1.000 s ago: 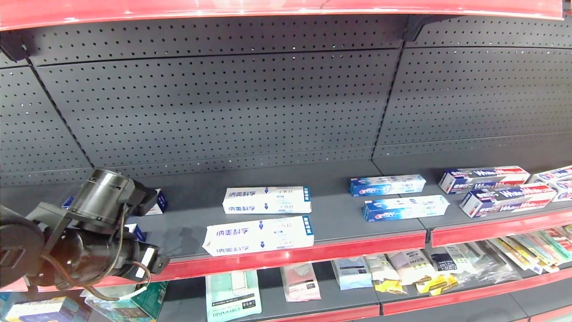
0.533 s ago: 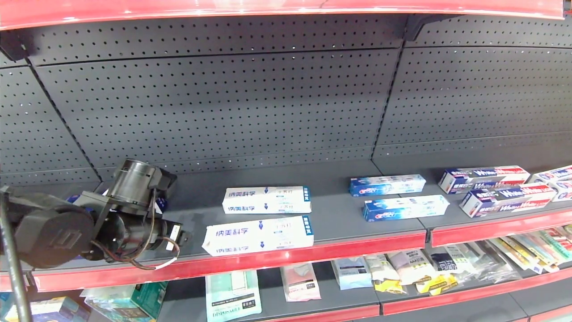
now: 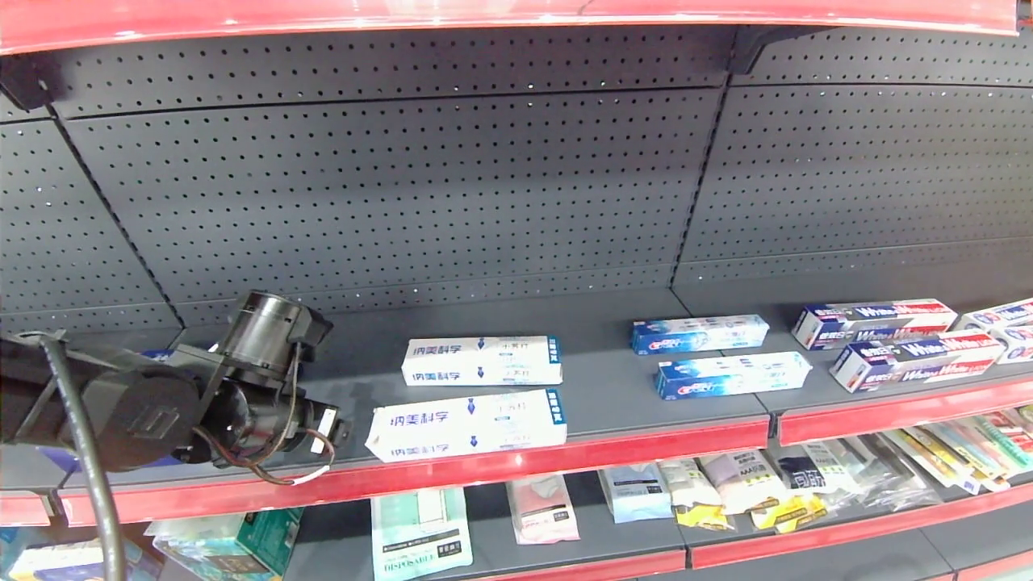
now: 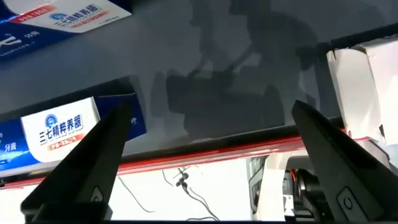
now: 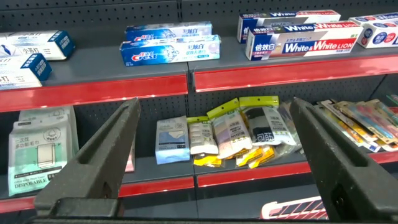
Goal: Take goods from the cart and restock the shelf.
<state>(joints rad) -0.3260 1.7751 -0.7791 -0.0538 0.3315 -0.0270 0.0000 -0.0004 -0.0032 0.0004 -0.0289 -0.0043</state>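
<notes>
Blue-white box (image 4: 57, 130) just beside parted left fingers (image 4: 93, 171), grey shelf (image 4: 236, 93) between

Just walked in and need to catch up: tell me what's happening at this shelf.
A two-armed robot is restocking a shop shelf. Its left gripper hangs open and empty over the shelf's left part, next to the front white toothpaste box. The right gripper is also open and empty, held back and facing the same shelf. Nothing is being carried.

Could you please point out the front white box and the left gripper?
front white box (image 3: 468, 424), head view, middle of its printed face.
left gripper (image 4: 211, 107), left wrist view, midway between its fingertips.
</notes>
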